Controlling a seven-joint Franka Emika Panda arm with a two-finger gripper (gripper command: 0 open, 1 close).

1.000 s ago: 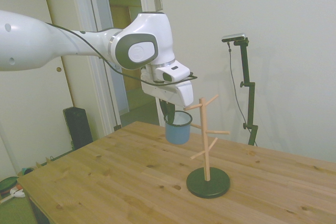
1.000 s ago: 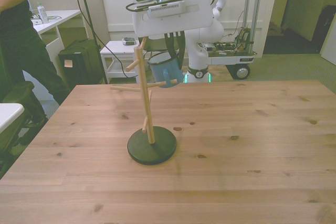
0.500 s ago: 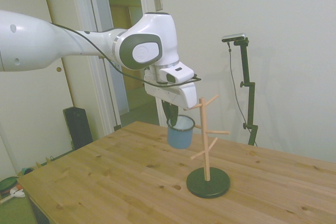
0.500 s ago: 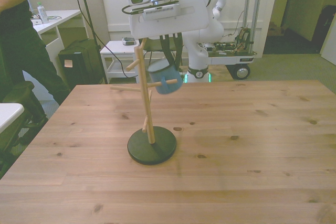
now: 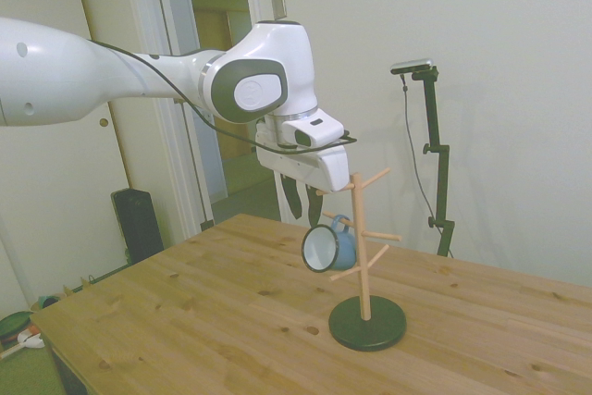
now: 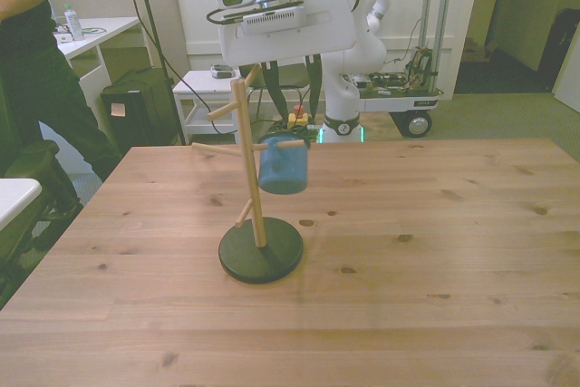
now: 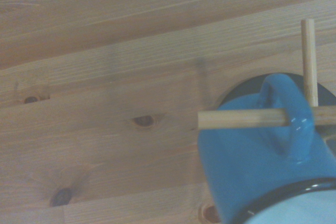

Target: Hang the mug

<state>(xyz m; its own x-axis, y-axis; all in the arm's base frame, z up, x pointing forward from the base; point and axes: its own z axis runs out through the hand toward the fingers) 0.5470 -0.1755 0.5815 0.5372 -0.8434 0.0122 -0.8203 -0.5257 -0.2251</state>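
Mug point(image 5: 329, 247) hangs by its loop handle point(image 7: 286, 121) on a peg of the wooden stand point(image 6: 254, 189), mouth tipped sideways, clear of the surface point(image 6: 426, 260). Pincer point(image 5: 305, 203) sits just above it, fingers apart, holding nothing. Judged light, rigid, glossy-slick enamel; the rim is the sensible hold.

Light-blue enamel mug point(image 5: 330, 247), white inside, dark rim, hanging by loop handle point(image 7: 287, 119) on wooden stand point(image 6: 251, 169) peg point(image 7: 241, 118). Tipped on side, mouth facing away from post. Sitting just below jaws, clear of them, well above counter.
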